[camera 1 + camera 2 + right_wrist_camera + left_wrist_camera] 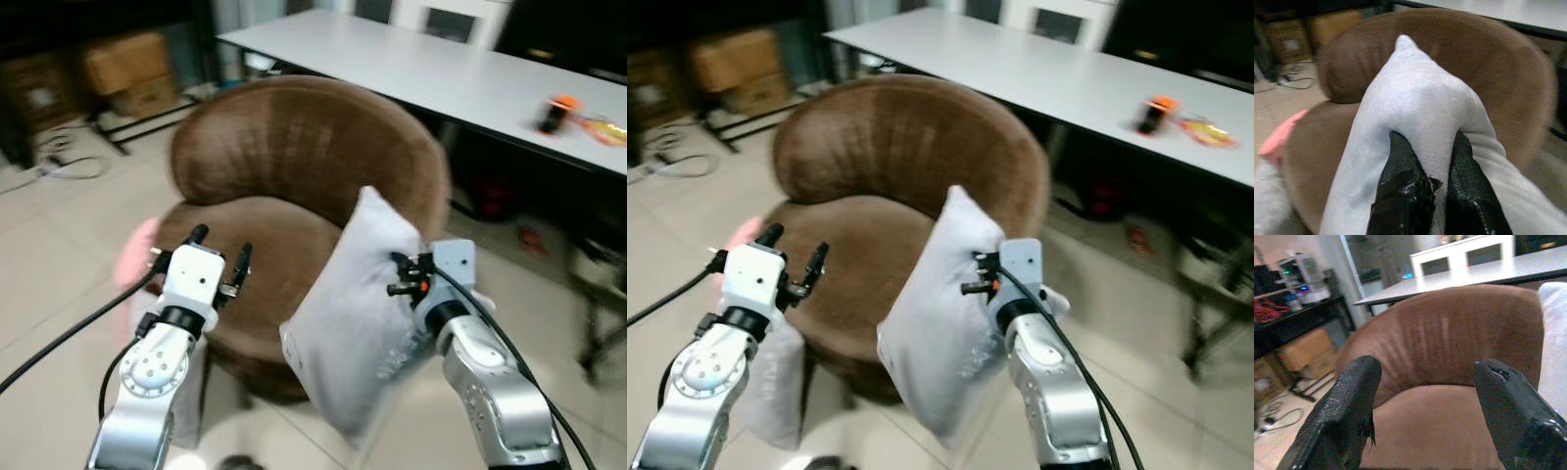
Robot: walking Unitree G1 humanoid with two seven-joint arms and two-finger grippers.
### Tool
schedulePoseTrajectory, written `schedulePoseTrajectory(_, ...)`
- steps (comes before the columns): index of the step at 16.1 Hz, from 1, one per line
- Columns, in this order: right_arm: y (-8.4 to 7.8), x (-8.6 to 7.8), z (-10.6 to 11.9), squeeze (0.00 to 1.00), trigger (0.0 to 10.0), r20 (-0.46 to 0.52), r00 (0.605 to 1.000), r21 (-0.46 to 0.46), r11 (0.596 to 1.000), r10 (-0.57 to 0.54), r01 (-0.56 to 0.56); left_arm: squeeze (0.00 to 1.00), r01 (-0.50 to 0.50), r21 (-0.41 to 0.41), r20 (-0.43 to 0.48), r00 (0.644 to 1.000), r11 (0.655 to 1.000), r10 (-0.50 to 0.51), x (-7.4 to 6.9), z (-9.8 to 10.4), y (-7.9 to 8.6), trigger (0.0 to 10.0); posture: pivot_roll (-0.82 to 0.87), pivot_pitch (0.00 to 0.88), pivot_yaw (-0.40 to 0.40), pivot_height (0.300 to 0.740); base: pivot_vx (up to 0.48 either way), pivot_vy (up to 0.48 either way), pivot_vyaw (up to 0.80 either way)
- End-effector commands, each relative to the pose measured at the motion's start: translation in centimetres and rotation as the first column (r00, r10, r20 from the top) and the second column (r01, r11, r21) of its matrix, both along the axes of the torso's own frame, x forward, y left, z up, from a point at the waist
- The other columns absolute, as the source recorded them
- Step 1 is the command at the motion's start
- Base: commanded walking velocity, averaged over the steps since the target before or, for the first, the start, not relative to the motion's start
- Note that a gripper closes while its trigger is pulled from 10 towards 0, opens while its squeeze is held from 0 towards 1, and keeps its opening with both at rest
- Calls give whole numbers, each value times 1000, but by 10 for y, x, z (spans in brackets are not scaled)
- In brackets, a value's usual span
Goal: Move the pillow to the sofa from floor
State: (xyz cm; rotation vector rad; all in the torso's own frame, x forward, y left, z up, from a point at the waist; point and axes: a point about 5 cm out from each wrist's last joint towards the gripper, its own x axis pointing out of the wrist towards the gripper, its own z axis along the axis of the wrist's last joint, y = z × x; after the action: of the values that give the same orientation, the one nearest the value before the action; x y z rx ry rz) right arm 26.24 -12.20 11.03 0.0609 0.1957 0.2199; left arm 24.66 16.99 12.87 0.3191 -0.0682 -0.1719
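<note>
The left end effector point(217, 257) is hovering wide open and empty over the round brown velvet sofa point(294, 166). The right end effector point(400, 274) is pinching the white fabric pillow point(348, 323), hanging off the seat's five o'clock edge, long axis upright.

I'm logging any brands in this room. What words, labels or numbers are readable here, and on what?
None can be read.
Cardboard boxes: no legible print.
Orange item on the white table: too blurred.
Pillow in the right hand, brown sofa: plain.
</note>
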Motion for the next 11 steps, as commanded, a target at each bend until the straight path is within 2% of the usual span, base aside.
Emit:
schedulePoseTrajectory(1,3,5,16,0,10000,75,997,21,1000,19,-21,0,-1,-1,4,1000,1000,1,1,2,2,10000,-8,0,-75,740,289,0,0)
schedulePoseTrajectory(5,6,6,17,0,10000,80,996,35,999,36,-39,4,-3,-2,3,1000,1000,3,-2,2,4,10000,-2,0,-83,740,286,0,0)
schedulePoseTrajectory(8,12,4,17,0,10000,72,993,54,994,92,-96,0,2,2,2,1000,1000,-2,-4,2,4,10000,1,0,-85,740,287,0,0)
schedulePoseTrajectory(9,15,2,17,0,10000,67,988,54,988,142,-146,4,6,5,1,1000,1000,-6,-5,2,4,10000,3,0,-85,740,285,0,0)
schedulePoseTrajectory(11,21,-2,17,0,10000,63,973,40,974,222,-225,0,12,7,1,1000,1000,-12,-6,1,3,10000,5,0,-86,740,289,0,669)
